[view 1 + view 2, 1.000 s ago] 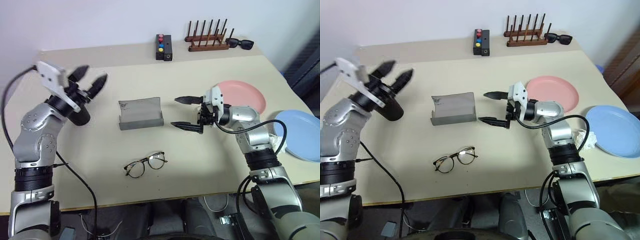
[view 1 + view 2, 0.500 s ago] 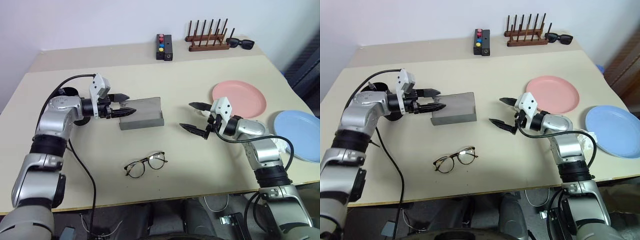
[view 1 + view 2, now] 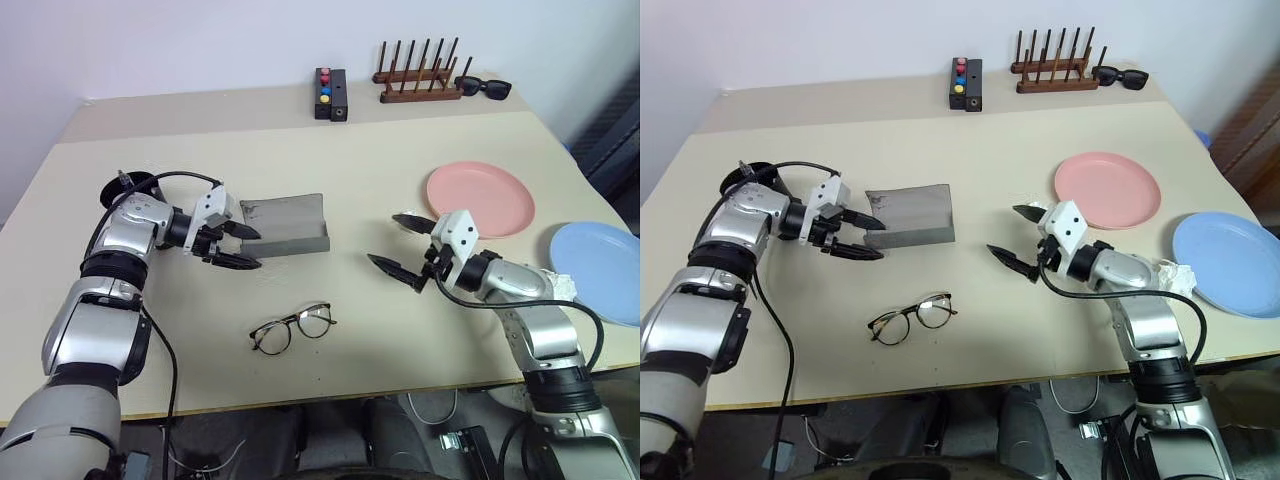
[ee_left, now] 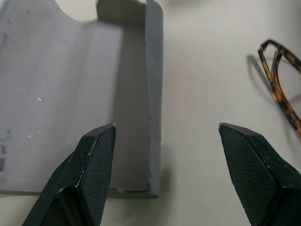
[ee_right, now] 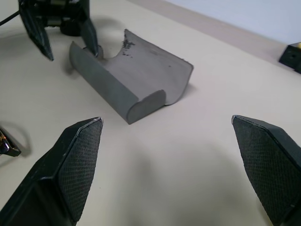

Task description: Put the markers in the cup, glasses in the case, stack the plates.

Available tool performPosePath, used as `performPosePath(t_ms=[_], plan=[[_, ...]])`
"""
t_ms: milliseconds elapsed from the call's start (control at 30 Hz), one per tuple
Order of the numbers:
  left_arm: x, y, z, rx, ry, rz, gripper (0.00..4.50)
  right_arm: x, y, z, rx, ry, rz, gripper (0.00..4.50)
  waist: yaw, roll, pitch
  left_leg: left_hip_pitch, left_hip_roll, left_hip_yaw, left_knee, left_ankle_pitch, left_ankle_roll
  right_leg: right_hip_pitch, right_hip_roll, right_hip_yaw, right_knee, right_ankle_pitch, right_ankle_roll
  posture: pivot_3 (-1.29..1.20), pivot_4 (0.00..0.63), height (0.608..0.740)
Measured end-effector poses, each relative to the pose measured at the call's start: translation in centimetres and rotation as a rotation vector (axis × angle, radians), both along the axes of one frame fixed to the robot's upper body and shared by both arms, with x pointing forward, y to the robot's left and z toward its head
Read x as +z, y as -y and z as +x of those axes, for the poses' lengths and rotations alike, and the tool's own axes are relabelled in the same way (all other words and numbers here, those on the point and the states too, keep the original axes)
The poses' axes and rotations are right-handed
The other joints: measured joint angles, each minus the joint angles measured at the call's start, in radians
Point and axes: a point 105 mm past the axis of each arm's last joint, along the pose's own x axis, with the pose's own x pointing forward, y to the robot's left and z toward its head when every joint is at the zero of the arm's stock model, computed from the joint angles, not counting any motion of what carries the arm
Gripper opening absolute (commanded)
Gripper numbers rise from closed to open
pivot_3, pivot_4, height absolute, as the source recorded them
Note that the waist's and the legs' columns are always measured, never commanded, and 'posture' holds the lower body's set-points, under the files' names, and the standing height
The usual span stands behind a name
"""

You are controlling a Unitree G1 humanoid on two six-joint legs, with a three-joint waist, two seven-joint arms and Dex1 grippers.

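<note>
The grey case (image 3: pixel 284 227) lies open on the surface (image 3: pixel 360 330) between the 2 arms, lid tipped back, and the left gripper (image 3: pixel 240 247) sits spread at its left end with 1 finger over the tray and the other in front of the front wall — placed, I judge, to steady the box while it is filled. The right gripper (image 3: pixel 400 245) hangs spread and empty off the case's right end, while the glasses (image 3: pixel 291 329) wait folded on the surface just in front of the case. The pink plate (image 3: pixel 480 199) and blue plate (image 3: pixel 598 270) lie side by side, unstacked, at the right — that step looks untouched.
</note>
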Motion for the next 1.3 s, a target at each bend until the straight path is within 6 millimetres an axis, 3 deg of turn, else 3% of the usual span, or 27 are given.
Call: performPosePath(t_ms=[100, 267, 633, 1000, 1300], plan=[[-0.2, 0.2, 0.0, -0.012, 0.016, 0.015, 2.66, 0.3, 0.0, -0.1, -0.006, 0.012, 0.000, 4.50, -0.001, 0.000, 0.000, 0.000, 0.000, 0.000, 0.000, 0.000, 0.000, 0.000, 0.000, 0.000, 0.000, 0.000, 0.000, 0.00, 0.150, 0.740], [-0.3, 0.4, 0.1, -0.017, 0.028, 0.012, 0.10, 0.3, 0.1, -0.1, -0.015, 0.010, -0.002, 4.50, -0.001, 0.000, 0.000, 0.000, 0.000, 0.000, 0.000, 0.000, 0.000, 0.000, 0.000, 0.000, 0.001, 0.000, 0.000, 0.00, 0.150, 0.740], [0.3, 0.3, 0.1, -0.036, 0.072, 0.005, 0.05, 1.1, -0.1, 0.3, -0.006, 0.032, 0.004, 4.50, -0.001, -0.001, 0.000, 0.000, 0.000, 0.000, 0.000, 0.000, 0.000, 0.000, 0.000, 0.000, 0.001, 0.000, 0.000, 0.00, 0.150, 0.740], [3.7, 0.3, -0.5, -0.072, 0.159, -0.044, 0.05, 1.2, -0.2, 1.1, 0.004, 0.033, 0.007, 4.50, -0.004, -0.001, 0.000, 0.000, 0.000, 0.000, 0.000, 0.000, 0.000, 0.000, 0.000, 0.000, 0.001, 0.000, 0.000, 0.00, 0.150, 0.740], [2.6, 1.6, -3.0, -0.138, 0.115, -0.064, 0.05, 1.0, 0.0, 1.4, 0.003, 0.029, 0.009, 4.50, -0.002, -0.001, 0.000, 0.000, 0.000, 0.000, 0.000, 0.000, 0.000, 0.000, 0.000, 0.000, 0.001, 0.000, 0.000, 0.00, 0.150, 0.740]])
